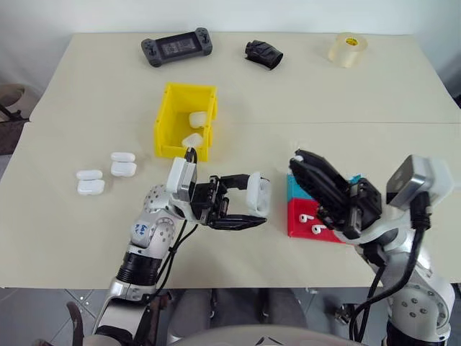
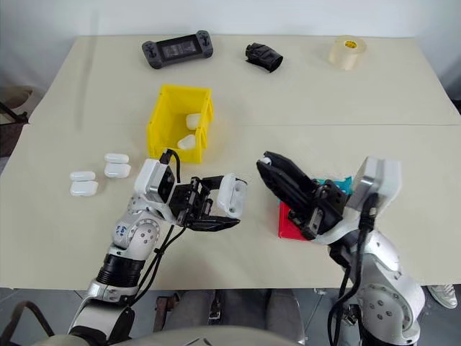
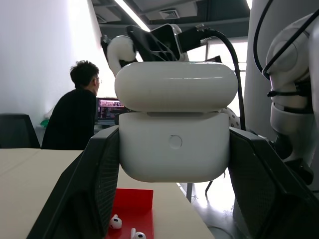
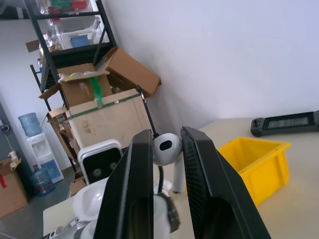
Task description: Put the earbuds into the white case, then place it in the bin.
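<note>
Left end effector (image 1: 241,205): clamped on case (image 1: 258,194), centre frame.
Right end effector (image 4: 167,149): pinching earbud (image 4: 166,148).
Bin (image 1: 167,119): upper centre, two cases inside.

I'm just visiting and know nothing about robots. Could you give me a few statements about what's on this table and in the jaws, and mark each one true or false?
1. The left gripper holds a white case. True.
2. The right gripper is empty. False: its jaws pinch an earbud.
3. The yellow bin is empty. False: white cases lie inside it.
4. Earbuds lie in the red tray. True.
5. The roll of tape sits inside the bin. False: it stands on the table's far side.
</note>
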